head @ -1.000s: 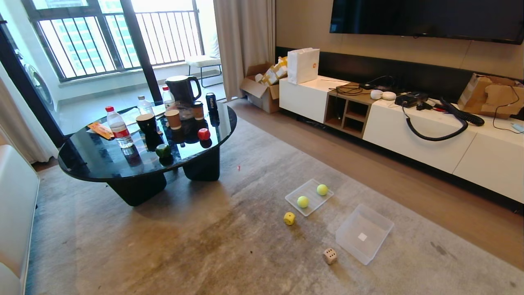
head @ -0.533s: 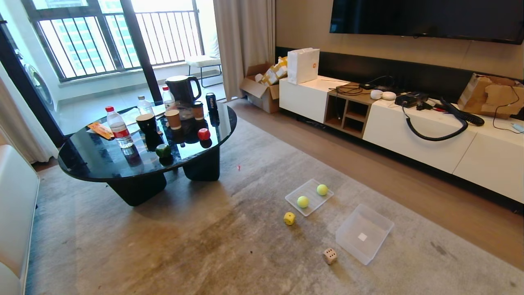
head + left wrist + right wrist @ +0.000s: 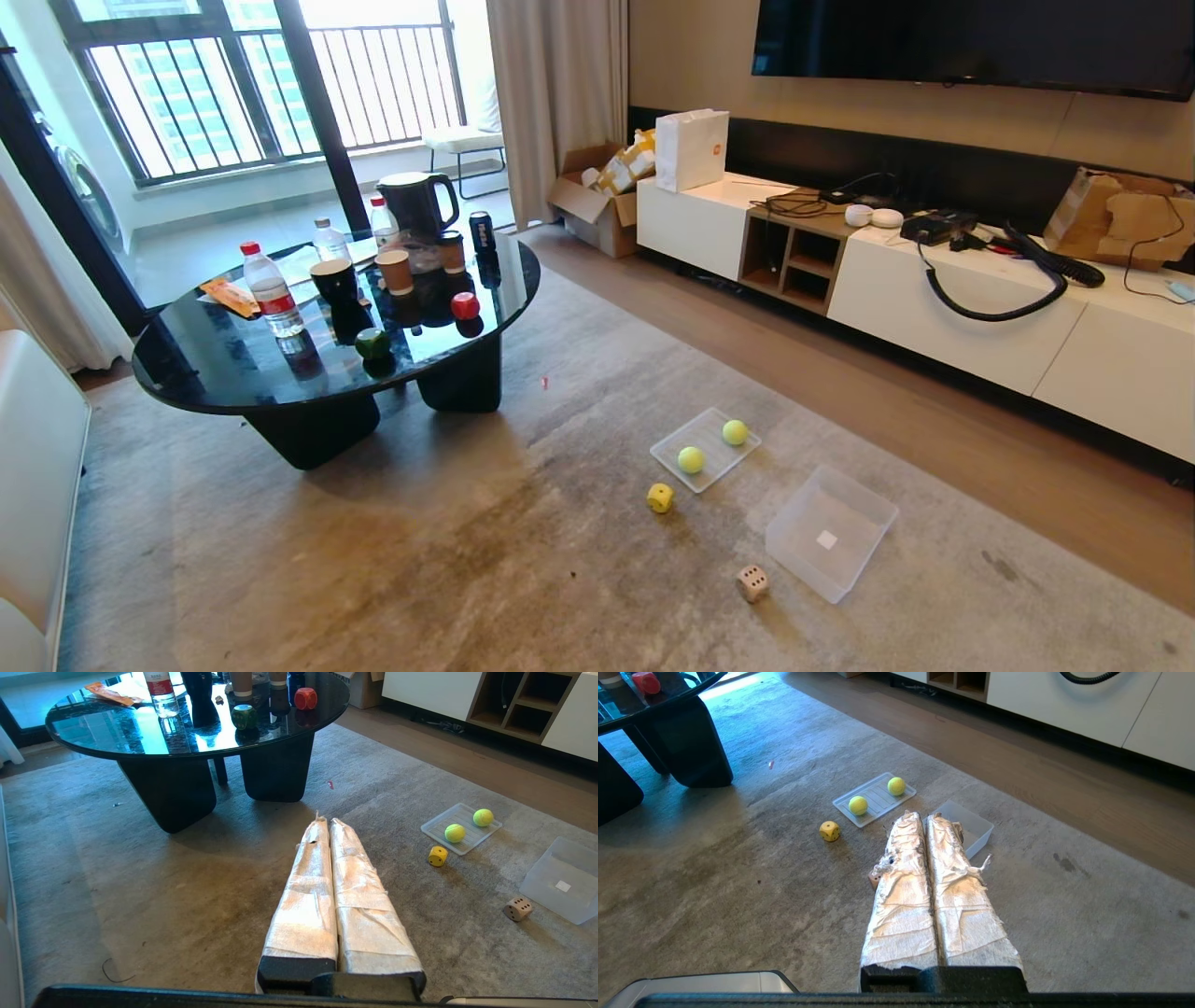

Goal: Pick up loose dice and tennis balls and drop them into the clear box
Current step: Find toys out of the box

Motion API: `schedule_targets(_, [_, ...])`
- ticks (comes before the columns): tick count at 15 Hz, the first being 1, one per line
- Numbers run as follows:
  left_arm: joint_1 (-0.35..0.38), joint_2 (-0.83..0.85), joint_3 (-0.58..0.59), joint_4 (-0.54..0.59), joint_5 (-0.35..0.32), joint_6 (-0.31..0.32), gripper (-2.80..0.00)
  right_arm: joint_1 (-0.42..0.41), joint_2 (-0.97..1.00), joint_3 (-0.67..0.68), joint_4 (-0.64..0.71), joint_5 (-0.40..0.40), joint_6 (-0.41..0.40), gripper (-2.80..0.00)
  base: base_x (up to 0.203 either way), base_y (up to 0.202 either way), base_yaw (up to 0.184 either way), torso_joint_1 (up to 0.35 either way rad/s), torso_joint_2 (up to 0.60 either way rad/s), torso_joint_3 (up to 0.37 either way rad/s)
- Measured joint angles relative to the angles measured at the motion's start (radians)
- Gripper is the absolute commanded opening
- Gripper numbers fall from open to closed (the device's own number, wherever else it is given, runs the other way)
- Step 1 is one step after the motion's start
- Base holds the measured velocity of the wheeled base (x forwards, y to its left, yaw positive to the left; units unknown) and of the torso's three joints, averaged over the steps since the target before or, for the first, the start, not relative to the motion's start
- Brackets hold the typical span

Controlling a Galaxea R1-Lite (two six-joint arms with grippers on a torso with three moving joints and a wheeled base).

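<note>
Clear box (image 3: pixel 831 546): frosted translucent plastic, rectangular, deep-walled, open side up on the grey short-pile rug (image 3: pixel 467 560), a small white label on its floor; nothing in it.

Tan die (image 3: pixel 752 583): rounded cube, dark pips, on the rug just beside the box's near corner, apart from it. Yellow die (image 3: pixel 660 497): same shape, on the rug in front of the shallow ridged clear tray (image 3: pixel 674 450), near the tray's edge.

Two fuzzy yellow-green tennis balls, one (image 3: pixel 691 459) and the other (image 3: pixel 735 432), both resting in the tray, apart from each other.

Green die (image 3: pixel 372 343) and red die (image 3: pixel 465 305) sit on the glossy black round coffee table (image 3: pixel 215 369), among bottles and cups.

Left gripper (image 3: pixel 325 822): fingers wrapped in white cloth tape, jaws pressed together, holding nothing, held above bare rug. Right gripper (image 3: pixel 921 816): same wrapping, jaws together, empty, above the rug; in its wrist view the tips overlap the box.
</note>
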Motion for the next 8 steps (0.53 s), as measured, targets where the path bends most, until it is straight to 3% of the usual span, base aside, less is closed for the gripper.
schedule_targets(4, [0.001,0.0,0.0,0.001,0.0,-0.001,-2.8,0.0,0.0,0.0,0.0,0.0,0.0,-2.8,0.0,0.0,0.0,0.001,0.0,-0.026])
schedule_targets(8, [0.0,0.0,0.0,0.001,0.0,-0.001,-2.8,0.0,0.0,0.0,0.0,0.0,0.0,-2.8,0.0,0.0,0.0,0.004,0.0,-0.184])
